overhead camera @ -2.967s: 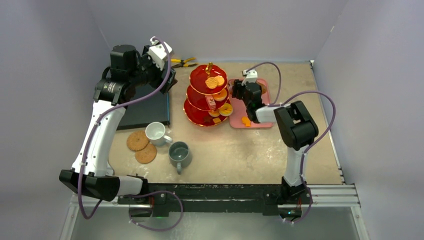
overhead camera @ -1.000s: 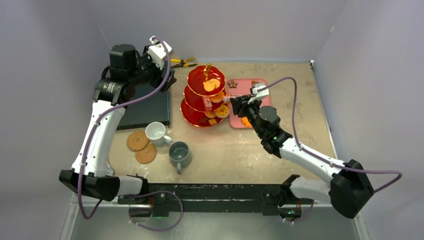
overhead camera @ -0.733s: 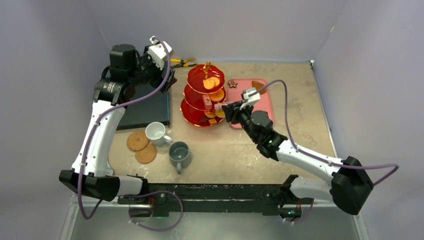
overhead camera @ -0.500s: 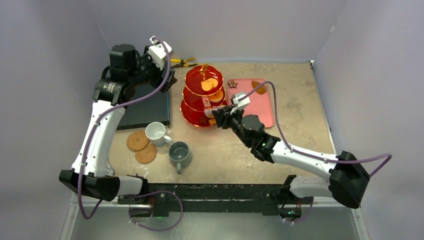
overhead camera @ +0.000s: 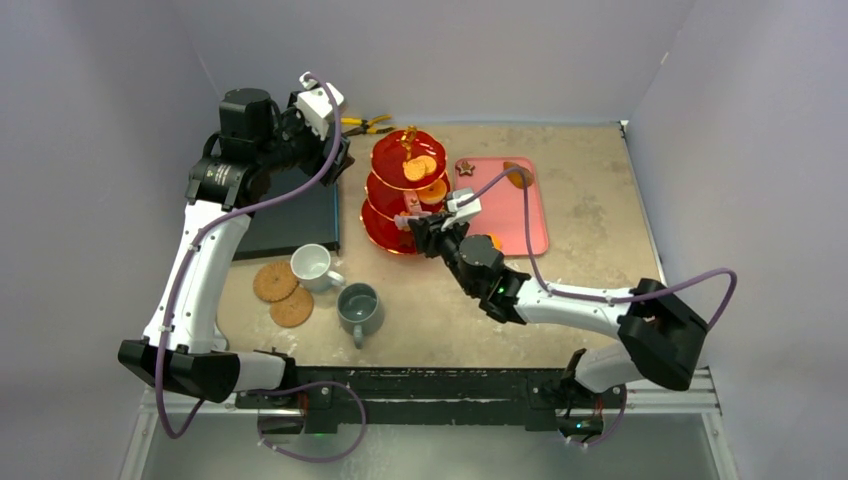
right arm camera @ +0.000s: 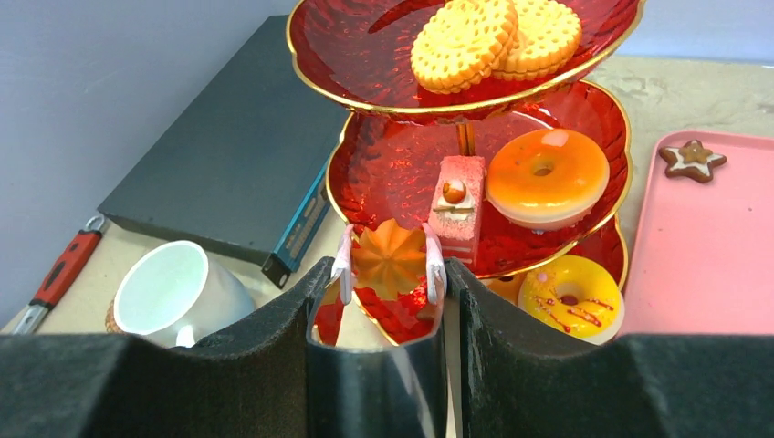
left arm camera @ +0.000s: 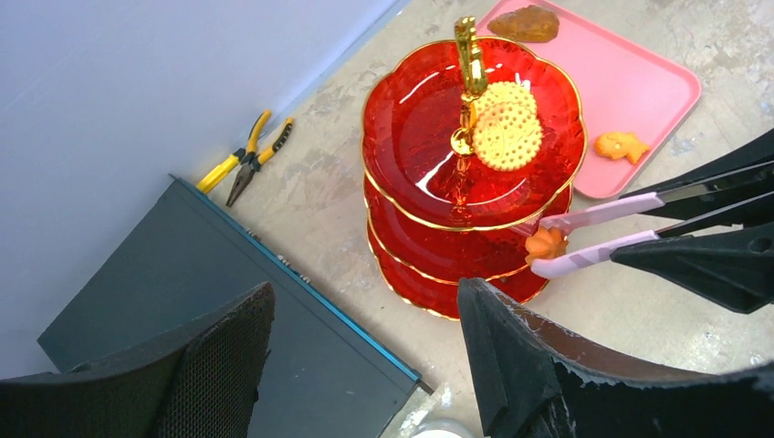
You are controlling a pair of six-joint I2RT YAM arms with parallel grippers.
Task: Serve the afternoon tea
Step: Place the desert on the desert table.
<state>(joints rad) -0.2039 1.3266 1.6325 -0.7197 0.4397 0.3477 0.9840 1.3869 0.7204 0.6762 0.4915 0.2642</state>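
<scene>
Two cork coasters (overhead camera: 283, 294): they lie flat at the near left of the tabletop (overhead camera: 600, 200), one overlapping the other at the edge.
Dark slab (overhead camera: 290, 215): it lies flat behind the coasters, close to the left wall.
White mug (overhead camera: 313, 265): upright, just beside the farther coaster and not on it, close to the near edge of the slab.
Left tool (left arm camera: 365, 290): it hangs above the far right corner of the slab, its jaws are wide apart and there is nothing between them.
Grey mug (overhead camera: 359, 307): upright, near the white mug on its right side, and the handle points to the near edge.
Pliers (overhead camera: 365, 124): they lie at the back wall, behind the stand.
Red stand (overhead camera: 392, 155): it stands in the far middle of the tabletop. The top tier has two round biscuits (right arm camera: 493, 36). The middle tier has a cake slice (right arm camera: 456, 214) and an orange doughnut (right arm camera: 546, 178). The bottom tier has a yellow doughnut (right arm camera: 570, 297).
Right tool (right arm camera: 388, 266): its pink fingertips are closed on an orange pastry (right arm camera: 388, 254), held at the near rim of the lower tiers. I cannot tell if the pastry touches a tier.
Pink tray (overhead camera: 520, 215): it is just to the right of the stand and carries a star biscuit (overhead camera: 465, 168), a brown pastry (overhead camera: 517, 175) and an orange fish-shaped piece (left arm camera: 621, 146).
</scene>
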